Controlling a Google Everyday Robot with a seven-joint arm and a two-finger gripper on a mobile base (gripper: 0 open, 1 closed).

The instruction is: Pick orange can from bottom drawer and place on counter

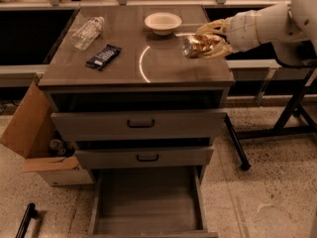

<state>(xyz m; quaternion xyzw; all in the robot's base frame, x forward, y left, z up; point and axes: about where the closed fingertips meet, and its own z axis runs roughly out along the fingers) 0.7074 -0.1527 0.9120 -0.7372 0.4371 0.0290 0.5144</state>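
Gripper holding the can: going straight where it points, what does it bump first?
Probably the snack bar on the counter, left of the gripper holding the orange can. Height is unclear, so it might pass over.

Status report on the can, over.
Gripper shut on orange can, over counter right side. Bottom drawer open. Bowl beyond, not blocking.

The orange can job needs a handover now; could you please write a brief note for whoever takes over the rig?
Gripper: shut on the orange can, which lies sideways over the right side of the counter, near the white bowl.
Bottom drawer: pulled open, and the can is out of it.
Done: can picked and brought to the counter.
Left: set it down on a bare spot, open the fingers, withdraw. I cannot tell whether the can touches the surface yet.
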